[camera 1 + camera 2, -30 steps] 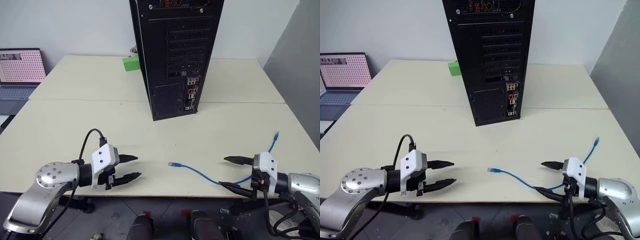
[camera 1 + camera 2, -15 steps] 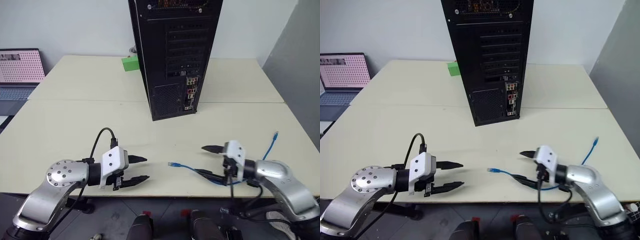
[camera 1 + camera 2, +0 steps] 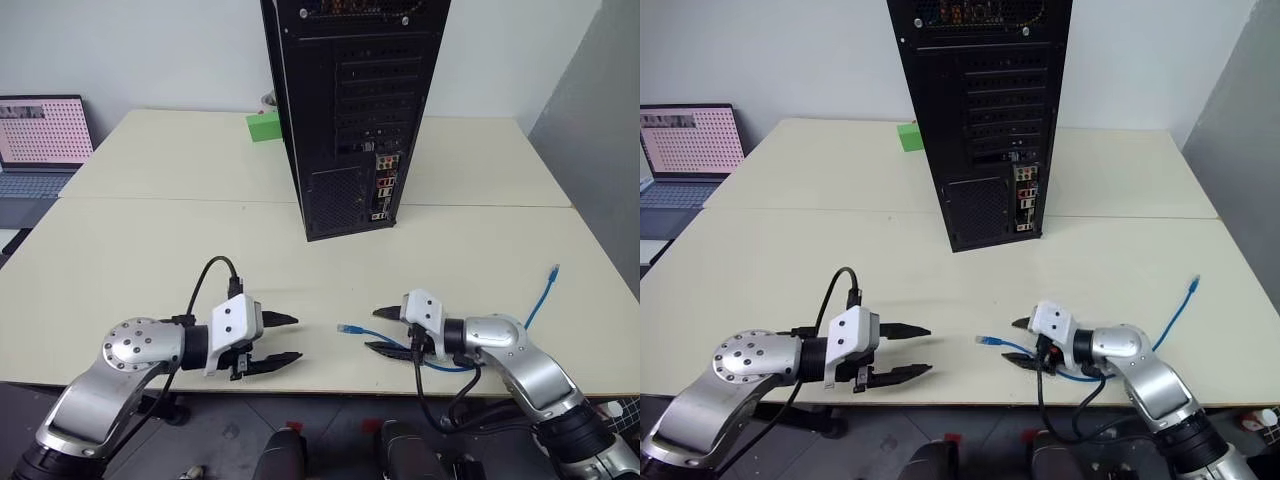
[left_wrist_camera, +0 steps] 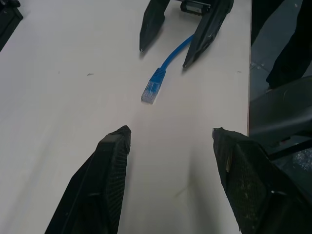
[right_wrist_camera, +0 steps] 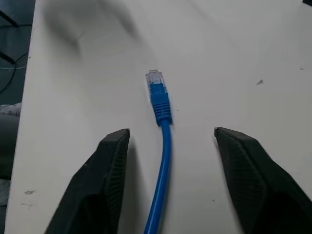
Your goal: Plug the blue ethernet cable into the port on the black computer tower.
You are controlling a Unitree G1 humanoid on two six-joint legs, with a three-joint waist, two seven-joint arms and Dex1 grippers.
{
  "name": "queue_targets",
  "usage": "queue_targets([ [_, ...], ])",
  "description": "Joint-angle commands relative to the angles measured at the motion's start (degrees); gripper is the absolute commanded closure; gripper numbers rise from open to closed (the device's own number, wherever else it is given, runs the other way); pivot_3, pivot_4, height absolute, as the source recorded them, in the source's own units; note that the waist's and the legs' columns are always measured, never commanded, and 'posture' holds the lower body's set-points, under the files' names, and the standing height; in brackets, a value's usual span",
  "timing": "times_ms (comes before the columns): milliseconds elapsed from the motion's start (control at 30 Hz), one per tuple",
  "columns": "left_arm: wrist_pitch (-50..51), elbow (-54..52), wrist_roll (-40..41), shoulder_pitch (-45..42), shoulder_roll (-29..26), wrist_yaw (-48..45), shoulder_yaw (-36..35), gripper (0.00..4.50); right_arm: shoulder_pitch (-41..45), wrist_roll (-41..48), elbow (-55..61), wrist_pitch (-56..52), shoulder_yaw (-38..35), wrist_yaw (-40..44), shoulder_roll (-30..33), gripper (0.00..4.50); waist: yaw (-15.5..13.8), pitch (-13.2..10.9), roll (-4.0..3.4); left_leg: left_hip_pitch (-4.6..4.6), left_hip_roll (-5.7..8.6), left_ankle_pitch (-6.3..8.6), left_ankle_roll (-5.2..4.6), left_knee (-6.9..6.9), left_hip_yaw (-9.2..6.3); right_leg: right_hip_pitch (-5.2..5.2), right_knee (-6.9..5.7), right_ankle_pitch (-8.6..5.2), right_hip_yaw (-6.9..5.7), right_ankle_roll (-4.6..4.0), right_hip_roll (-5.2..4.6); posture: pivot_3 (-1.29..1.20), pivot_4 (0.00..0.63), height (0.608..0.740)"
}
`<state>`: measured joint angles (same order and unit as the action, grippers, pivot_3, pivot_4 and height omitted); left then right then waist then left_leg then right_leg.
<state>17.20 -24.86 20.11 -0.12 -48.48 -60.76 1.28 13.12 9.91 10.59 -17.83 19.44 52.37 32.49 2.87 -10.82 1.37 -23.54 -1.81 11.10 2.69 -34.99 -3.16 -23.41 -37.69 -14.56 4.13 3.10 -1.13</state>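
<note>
Right wrist view: blue ethernet cable [image 5: 163, 141] seen lying on surface [image 5: 243, 58] between spread fingers of right gripper [image 5: 170, 146], ungripped, long axis along gripper, plug ahead. Left gripper [image 3: 282, 339] held wide, farther off. Black computer tower [image 3: 350, 110] placed well beyond.

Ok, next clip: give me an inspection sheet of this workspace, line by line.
Surface: pale table, bare in front of the robot.
Job's things: blue ethernet cable lies flat near the front edge, plug free; black computer tower upright, port strip facing the robot.
Clutter: green block behind the tower.
Tools: left tool open, holding nothing; right tool open, fingers straddling the cable behind the plug, not gripping.
Cables: black lead looping over the left wrist.
Surroundings: laptop at far left, white wall behind.
</note>
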Motion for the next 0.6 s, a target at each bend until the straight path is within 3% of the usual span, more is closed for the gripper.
queue_targets([
  [33, -0.9, -1.0, 0.8, -0.5, 0.4, -0.6, 0.1, 1.62, 1.1, -1.3, 0.4, 0.5, 0.3, 0.8, 0.3, 2.56, 0.0, 0.0, 0.0, 0.0, 0.0, 0.0, 0.0, 0.0, 0.0, 0.0, 0.0, 0.0, 0.0, 0.0, 0.0, 0.0, 0.15, 0.74],
  [300, -0.6, 0.6, 0.6, -1.7, 1.2, -1.0, 0.9, 1.62, 1.4, -3.2, -0.2, 1.2, 0.3, 1.2, 0.5, 4.45, 0.0, 0.0, 0.0, 0.02, 0.0, 0.0, 0.0, -0.02, 0.0, 0.0, -0.04, 0.0, 0.0, 0.0, 0.01, 0.0, 0.15, 0.74],
  [600, -1.5, 6.1, -0.1, -6.0, 3.9, -1.9, 3.0, 1.62, 4.0, 0.5, 6.3, -3.5, -1.7, 3.4, 1.5, 4.45, 0.0, 0.0, 0.0, 0.02, 0.0, 0.0, 0.0, -0.04, 0.0, 0.0, -0.07, 0.01, 0.0, 0.01, 0.02, 0.0, 0.15, 0.74],
])
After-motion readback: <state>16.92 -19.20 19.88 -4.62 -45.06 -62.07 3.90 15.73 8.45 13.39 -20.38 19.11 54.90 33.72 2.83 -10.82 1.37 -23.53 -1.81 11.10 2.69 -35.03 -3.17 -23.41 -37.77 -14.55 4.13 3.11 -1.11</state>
